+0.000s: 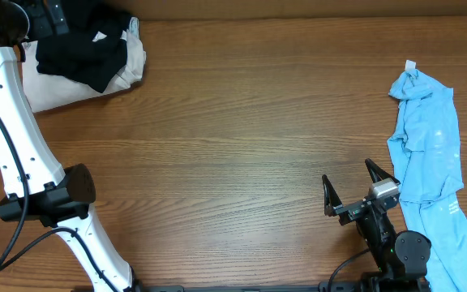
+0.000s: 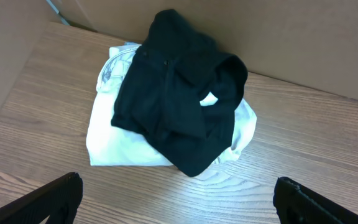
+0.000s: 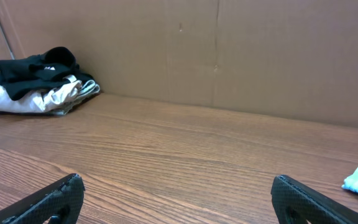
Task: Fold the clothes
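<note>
Nothing in any view can be read: no words, brand or number. The light blue garment (image 1: 428, 154), at three o'clock on the table (image 1: 233, 122), has a small white tag (image 1: 411, 65) at its far end and faint pale marks lower down, all too small to read. The black garment (image 2: 166, 99) at ten o'clock shows no legible label.

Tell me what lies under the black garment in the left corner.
A cream garment lies under the black garment, on the table. Anything sandwiched between them is covered.
</note>
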`<state>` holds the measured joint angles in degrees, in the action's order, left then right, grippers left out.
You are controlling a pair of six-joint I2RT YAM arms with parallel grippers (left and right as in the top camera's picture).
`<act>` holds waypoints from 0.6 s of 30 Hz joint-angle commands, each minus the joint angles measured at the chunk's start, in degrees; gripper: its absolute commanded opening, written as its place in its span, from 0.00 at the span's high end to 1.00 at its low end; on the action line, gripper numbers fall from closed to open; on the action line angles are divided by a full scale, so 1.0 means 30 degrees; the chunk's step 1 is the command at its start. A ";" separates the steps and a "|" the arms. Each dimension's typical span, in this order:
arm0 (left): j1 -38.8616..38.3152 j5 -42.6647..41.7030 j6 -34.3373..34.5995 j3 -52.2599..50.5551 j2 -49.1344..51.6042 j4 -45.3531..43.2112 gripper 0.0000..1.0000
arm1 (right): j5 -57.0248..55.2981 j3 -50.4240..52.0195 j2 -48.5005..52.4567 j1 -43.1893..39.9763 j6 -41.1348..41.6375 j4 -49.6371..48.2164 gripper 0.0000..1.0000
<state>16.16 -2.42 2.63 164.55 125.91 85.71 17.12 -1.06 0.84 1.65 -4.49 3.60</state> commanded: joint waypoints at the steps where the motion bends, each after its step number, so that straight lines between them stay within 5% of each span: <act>1: 0.0066 -0.0197 -0.0095 0.0022 0.0029 -0.0066 0.00 | -0.0197 0.0204 -0.0226 0.0073 -0.0015 -0.0131 0.00; 11: -0.0867 -0.0102 -0.0095 -0.0554 -0.1224 -0.0073 0.00 | -0.0197 0.0204 -0.0226 0.0073 -0.0015 -0.0131 0.00; 18: -0.4182 -0.0109 -0.0095 -0.7599 -0.7111 -0.0102 0.00 | -0.0197 0.0204 -0.0226 0.0073 -0.0015 -0.0131 0.00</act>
<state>7.97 -2.35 2.66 148.05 114.13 85.34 17.15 -1.06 0.84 1.65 -4.49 3.62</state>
